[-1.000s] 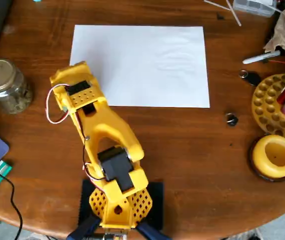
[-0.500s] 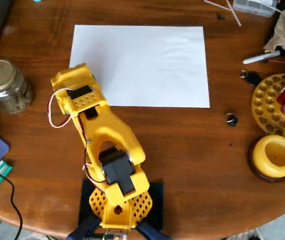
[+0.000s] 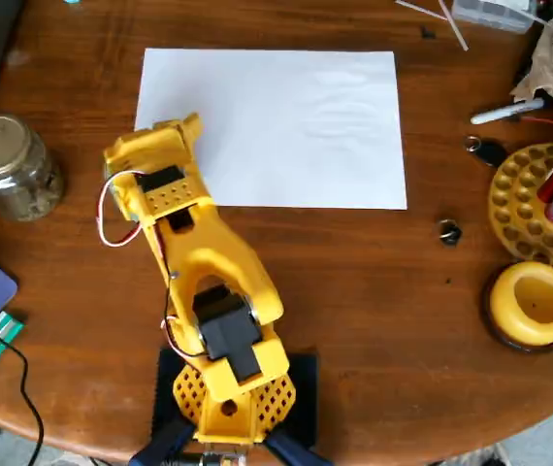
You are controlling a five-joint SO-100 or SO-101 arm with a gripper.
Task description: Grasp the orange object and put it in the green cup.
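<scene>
Your yellow arm bent up and left over the counter, hand by the white paper, its grip impossible to tell.

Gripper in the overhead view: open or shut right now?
Cannot tell. The gripper is seen from above at the left edge of the white paper, and its yellow housing hides the fingertips.

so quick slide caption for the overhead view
Yellow arm reaches over a white sheet's left edge on a wooden table; glass jar at left, yellow dish at right.
</scene>
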